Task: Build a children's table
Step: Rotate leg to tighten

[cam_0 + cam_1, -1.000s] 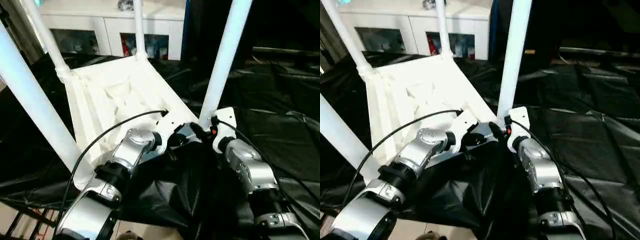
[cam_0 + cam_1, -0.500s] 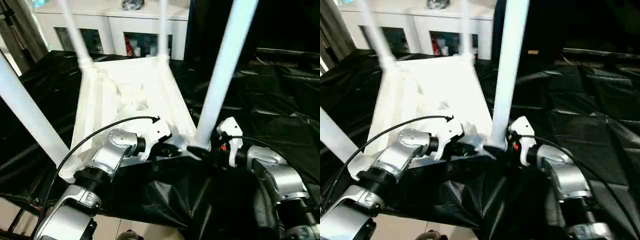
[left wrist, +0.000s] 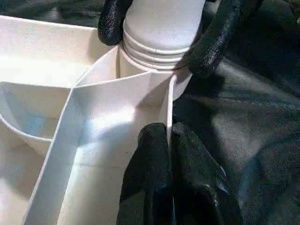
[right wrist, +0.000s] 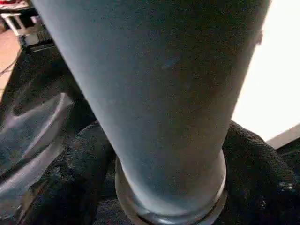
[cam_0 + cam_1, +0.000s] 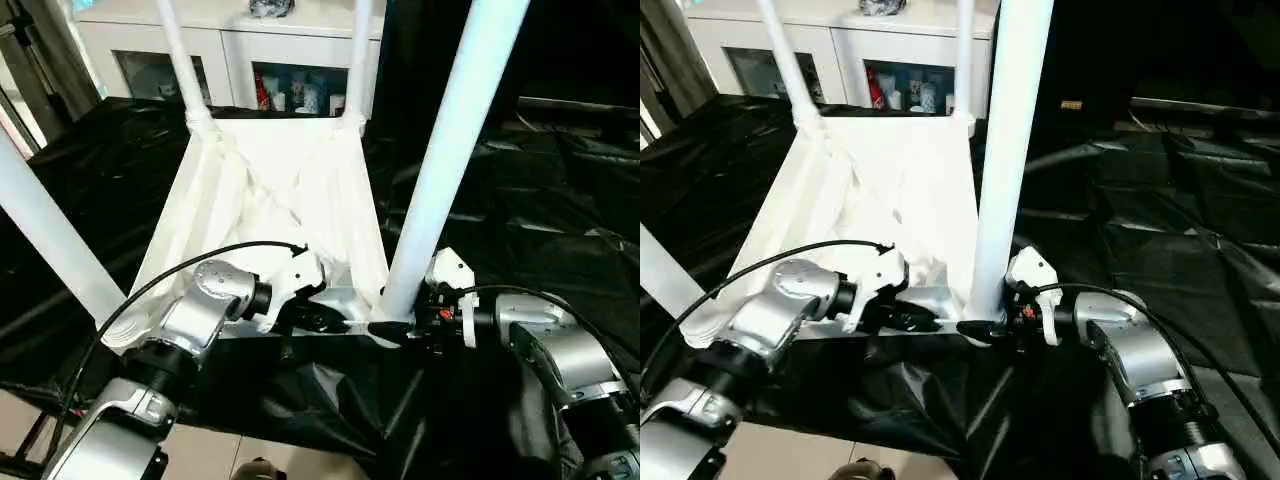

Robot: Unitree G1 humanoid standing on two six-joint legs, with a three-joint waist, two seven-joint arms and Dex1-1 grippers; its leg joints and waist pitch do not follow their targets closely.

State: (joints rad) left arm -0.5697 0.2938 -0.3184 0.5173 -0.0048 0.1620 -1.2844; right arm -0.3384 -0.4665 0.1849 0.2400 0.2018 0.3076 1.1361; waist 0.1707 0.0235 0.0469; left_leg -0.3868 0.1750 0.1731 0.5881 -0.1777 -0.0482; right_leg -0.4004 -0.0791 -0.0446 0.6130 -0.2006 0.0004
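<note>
Low in the frame, the left gripper [image 3: 168, 178] was clenched on the thin near rim wall of the tabletop [image 5: 290, 190], one textured black finger on each side. Just right of it, the right gripper [image 3: 159, 33] clasped the ribbed base of the near right leg [image 5: 455, 150], its fingers curved round the smooth tapered tube where it met the round corner socket. The upturned white plastic tabletop lay at frame centre on the glossy black drape [image 5: 560, 210], ribs upward. Three more legs [image 5: 185, 60] stood beyond. White cabinets [image 5: 240, 40] crossed the top.
</note>
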